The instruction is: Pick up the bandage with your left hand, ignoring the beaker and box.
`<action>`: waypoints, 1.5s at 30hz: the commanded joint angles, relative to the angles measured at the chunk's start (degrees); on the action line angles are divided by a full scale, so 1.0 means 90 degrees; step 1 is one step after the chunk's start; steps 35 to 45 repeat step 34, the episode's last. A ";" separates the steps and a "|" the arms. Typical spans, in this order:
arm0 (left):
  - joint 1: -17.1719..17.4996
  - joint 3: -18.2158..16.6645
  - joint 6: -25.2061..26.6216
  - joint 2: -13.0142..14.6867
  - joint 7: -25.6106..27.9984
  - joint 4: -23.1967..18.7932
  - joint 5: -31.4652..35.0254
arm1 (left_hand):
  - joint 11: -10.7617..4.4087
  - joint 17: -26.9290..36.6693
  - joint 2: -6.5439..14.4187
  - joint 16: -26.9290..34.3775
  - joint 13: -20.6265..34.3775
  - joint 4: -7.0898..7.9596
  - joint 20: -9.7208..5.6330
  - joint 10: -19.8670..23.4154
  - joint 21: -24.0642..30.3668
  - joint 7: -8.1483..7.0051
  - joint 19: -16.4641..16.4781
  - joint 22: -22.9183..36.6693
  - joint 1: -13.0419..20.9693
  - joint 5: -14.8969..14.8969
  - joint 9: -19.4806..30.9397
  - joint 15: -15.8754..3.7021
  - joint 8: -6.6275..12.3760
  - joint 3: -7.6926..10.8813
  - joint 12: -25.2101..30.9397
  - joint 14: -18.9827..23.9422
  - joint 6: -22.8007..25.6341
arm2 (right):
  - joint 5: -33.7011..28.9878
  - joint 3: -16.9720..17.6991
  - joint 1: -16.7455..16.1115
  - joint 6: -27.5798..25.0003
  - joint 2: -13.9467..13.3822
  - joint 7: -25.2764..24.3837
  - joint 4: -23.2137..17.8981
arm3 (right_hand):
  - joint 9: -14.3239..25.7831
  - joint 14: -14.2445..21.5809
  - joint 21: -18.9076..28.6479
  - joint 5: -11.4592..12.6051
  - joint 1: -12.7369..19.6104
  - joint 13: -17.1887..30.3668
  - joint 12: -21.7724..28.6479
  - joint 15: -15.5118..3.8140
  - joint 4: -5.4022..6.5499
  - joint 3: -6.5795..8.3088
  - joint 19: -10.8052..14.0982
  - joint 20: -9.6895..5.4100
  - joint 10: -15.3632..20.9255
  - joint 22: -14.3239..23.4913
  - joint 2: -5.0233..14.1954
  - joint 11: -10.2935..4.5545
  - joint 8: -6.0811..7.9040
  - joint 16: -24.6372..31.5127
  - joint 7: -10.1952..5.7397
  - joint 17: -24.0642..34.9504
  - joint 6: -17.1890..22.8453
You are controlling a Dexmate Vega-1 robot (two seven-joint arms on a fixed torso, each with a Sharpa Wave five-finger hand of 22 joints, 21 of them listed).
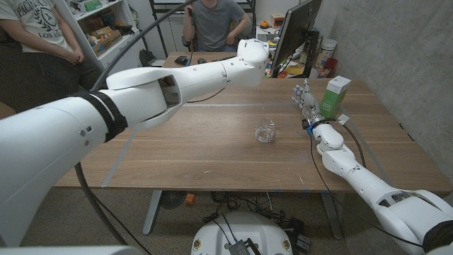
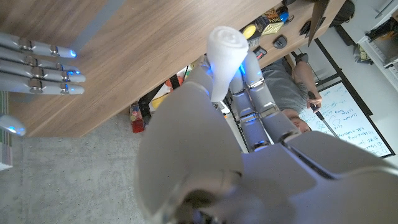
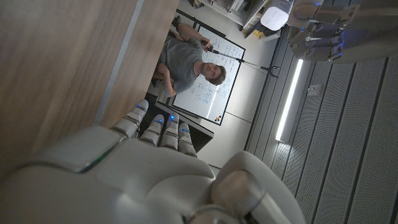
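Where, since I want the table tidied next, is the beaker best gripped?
Probably around its side wall, coming in level from the robot's right: the beaker stands upright with its mouth open upward, and the right hand is on that side.

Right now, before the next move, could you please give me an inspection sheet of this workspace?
Surface: wooden table, nothing spilled that I can see.
Job's things: bandage, a white roll, held off the table.
Clutter: glass beaker mid-table; green box upright on the right side.
Hands: left hand raised over the far edge, holds the bandage; right hand holds nothing, beside the box.
Cables: thick black cable arcs above the left arm.
Surroundings: seated person and standing person behind the table; monitor.
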 commanded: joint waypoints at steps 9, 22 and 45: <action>-0.0568 0.0597 0.0523 -0.0188 -0.0307 0.0016 0.0228 | -0.0077 0.0067 0.0262 -0.0097 -0.0043 -0.0004 -0.0522 0.0031 0.0058 -0.0008 -0.0057 -0.0179 0.0299 0.0036 -0.0033 -0.1072 -0.0002 -0.0022 0.0062 0.0372 0.0114 | -0.0059 -0.0023 0.0002 0.0024 -0.0007 -0.0027 -0.0010 | 0.0018 -0.0043 -0.0009 0.0016 0.0032 0.0018 -0.0011 -0.0043 0.0024 0.0007 -0.0010 -0.0011 -0.0042 0.0022 0.0165 -0.0002 0.0027 -0.0018 0.0017 0.0021 0.0011; -0.0569 0.0567 0.0426 -0.0178 -0.0315 0.0049 0.0064 | -0.0097 0.0089 0.0257 -0.0197 -0.0090 -0.0002 -0.0510 0.0037 0.0125 -0.0022 -0.0072 -0.0371 0.0269 0.0039 -0.0099 -0.1081 -0.0003 -0.0035 0.0107 0.0393 0.0181 | -0.0072 -0.0026 0.0070 0.0150 0.0034 0.0020 0.0125 | 0.0018 -0.0050 -0.0007 0.0015 0.0033 0.0018 -0.0009 -0.0038 0.0025 0.0006 -0.0013 -0.0012 -0.0045 0.0021 0.0163 0.0000 0.0028 -0.0016 0.0011 0.0021 0.0011; -0.0565 0.0635 0.0496 -0.0144 -0.0320 0.0014 0.0040 | -0.0109 0.0096 0.0244 -0.0270 -0.0228 -0.0008 -0.0492 0.0076 0.0239 -0.0014 -0.0063 -0.0611 0.0245 0.0039 -0.0217 -0.1092 -0.0022 -0.0070 0.0125 0.0464 0.0270 | -0.0079 -0.0020 0.0064 0.0166 0.0034 -0.0004 0.0127 | 0.0018 -0.0090 -0.0019 0.0015 0.0040 0.0017 -0.0014 -0.0037 0.0022 0.0011 -0.0049 -0.0009 -0.0065 0.0020 0.0167 -0.0004 0.0028 -0.0027 0.0013 0.0019 0.0009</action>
